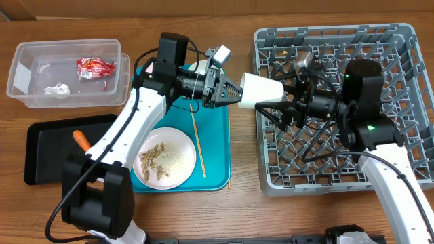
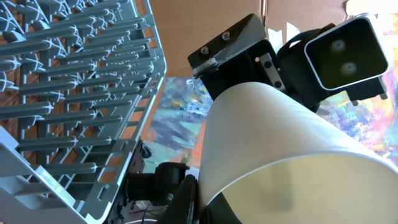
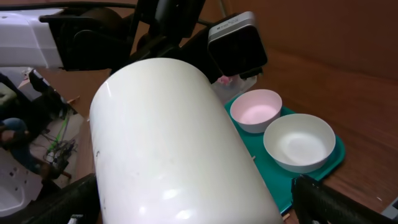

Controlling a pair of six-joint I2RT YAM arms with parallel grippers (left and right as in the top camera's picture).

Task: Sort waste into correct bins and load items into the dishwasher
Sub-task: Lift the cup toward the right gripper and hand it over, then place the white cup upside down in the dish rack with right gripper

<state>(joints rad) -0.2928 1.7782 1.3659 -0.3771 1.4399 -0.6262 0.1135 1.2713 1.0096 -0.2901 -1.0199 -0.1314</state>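
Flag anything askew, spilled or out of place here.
Only the white cup stands out: it hangs on its side in mid-air between the teal tray and the dish rack, pinched at its rim by the left end effector, with the open right end effector straddling its base. Nothing looks spilled.

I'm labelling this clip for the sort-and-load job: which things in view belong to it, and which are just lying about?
Job:
cup, held in the left pincer
dish rack
plate with food scraps
chopsticks
pinkish bowl, white bowl
clear tub with wrapper and tissue
black tray with carrot

Lying about:
teal tray
table
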